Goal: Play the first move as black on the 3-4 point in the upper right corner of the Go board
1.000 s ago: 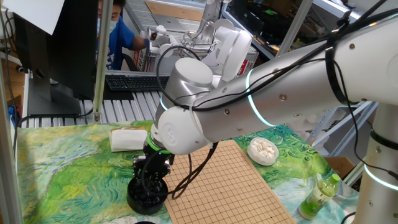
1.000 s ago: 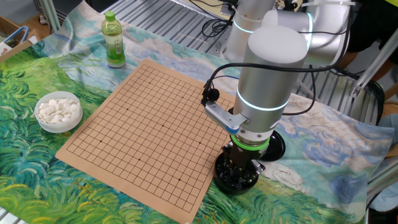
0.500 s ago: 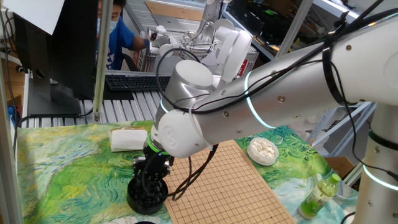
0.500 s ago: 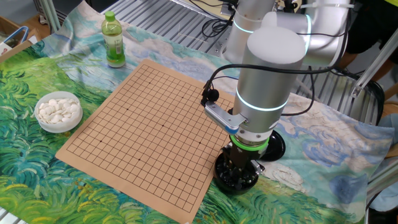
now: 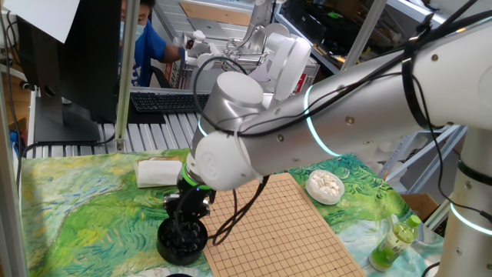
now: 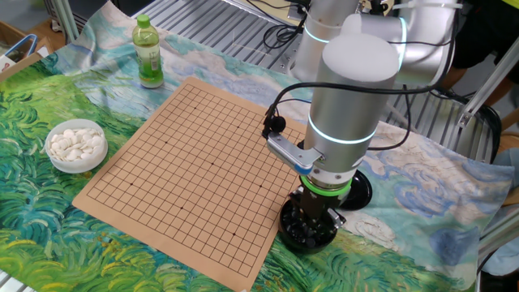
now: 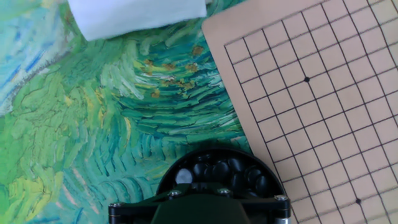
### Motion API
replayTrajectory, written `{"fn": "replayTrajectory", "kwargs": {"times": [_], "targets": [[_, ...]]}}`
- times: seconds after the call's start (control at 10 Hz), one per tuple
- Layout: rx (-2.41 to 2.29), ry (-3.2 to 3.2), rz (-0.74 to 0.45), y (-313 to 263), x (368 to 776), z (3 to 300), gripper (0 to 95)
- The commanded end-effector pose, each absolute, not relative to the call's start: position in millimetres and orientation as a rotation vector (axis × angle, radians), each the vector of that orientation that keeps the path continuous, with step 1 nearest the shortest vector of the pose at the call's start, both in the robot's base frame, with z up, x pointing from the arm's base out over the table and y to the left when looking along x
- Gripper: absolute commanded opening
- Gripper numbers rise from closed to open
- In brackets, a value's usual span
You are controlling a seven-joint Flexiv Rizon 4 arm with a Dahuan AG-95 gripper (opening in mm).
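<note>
A black bowl [image 5: 182, 240] full of glossy black stones [image 7: 219, 172] stands on the cloth beside the Go board [image 6: 186, 170]. My gripper [image 6: 313, 221] points straight down into this bowl, with its fingertips among the stones. In the hand view only the dark gripper body [image 7: 199, 211] shows, and the fingers are hidden. I cannot tell whether a black stone is held. The board's grid [image 7: 323, 93] carries no stones. One board corner with a star point [image 7: 306, 79] lies close to the bowl.
A white bowl of white stones [image 6: 76, 146] sits off the board's far side from my gripper. A green bottle [image 6: 147, 53] stands near another corner. A folded white cloth [image 5: 159, 171] lies past the black bowl. A black lid [image 6: 358, 191] lies behind the arm.
</note>
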State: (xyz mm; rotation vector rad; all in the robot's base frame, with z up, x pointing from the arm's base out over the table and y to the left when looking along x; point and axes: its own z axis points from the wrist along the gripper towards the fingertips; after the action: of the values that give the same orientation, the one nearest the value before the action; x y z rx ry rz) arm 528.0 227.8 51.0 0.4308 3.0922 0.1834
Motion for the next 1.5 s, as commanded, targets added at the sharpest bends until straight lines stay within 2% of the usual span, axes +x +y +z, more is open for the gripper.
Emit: {"fn": "replayTrajectory", "kwargs": {"times": [0.1, 0.2, 0.3, 0.4, 0.8, 1.1, 1.2, 1.5], "targets": [[0.462, 3.074, 0.165, 228.4, 529.1, 52.3, 0.0], [0.478, 3.069, 0.165, 228.3, 528.9, 51.0, 19.0], [0.477, 3.070, 0.166, 228.3, 528.4, 50.6, 19.0], [0.476, 3.070, 0.167, 228.3, 527.2, 49.5, 38.0], [0.471, 3.072, 0.163, 234.8, 502.4, 43.8, 38.0], [0.465, 3.075, 0.158, 237.7, 499.1, 44.3, 38.0], [0.463, 3.075, 0.158, 237.7, 499.0, 44.2, 19.0], [0.458, 3.076, 0.158, 237.8, 499.0, 44.1, 19.0]]}}
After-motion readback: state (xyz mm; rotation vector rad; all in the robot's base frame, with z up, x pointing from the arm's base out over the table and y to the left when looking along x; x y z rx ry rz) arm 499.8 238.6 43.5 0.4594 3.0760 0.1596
